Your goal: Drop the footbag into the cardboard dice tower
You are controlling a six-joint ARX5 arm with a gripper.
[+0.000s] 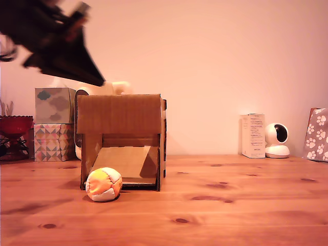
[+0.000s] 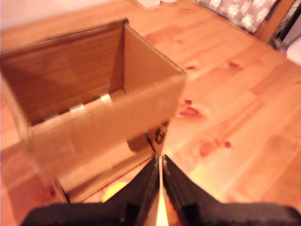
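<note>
The footbag [image 1: 104, 184], a soft ball of orange, yellow and white panels, lies on the wooden table against the front left corner of the cardboard dice tower [image 1: 121, 114]. The tower's front opening shows a sloped ramp. My gripper [image 1: 95, 78] is a dark blur high at the exterior view's left, above and in front of the tower's left side. In the wrist view the gripper [image 2: 160, 162] is shut with nothing between its fingers, hanging in front of the tower. A yellow sliver of the footbag [image 2: 115, 192] peeks out below the tower's front.
Two patterned tissue boxes [image 1: 54, 123] and a red bowl [image 1: 15, 124] stand at the exterior view's left. A white carton [image 1: 253, 135], a small white camera [image 1: 277, 140] and a paw-print bag [image 1: 318, 134] line the back right.
</note>
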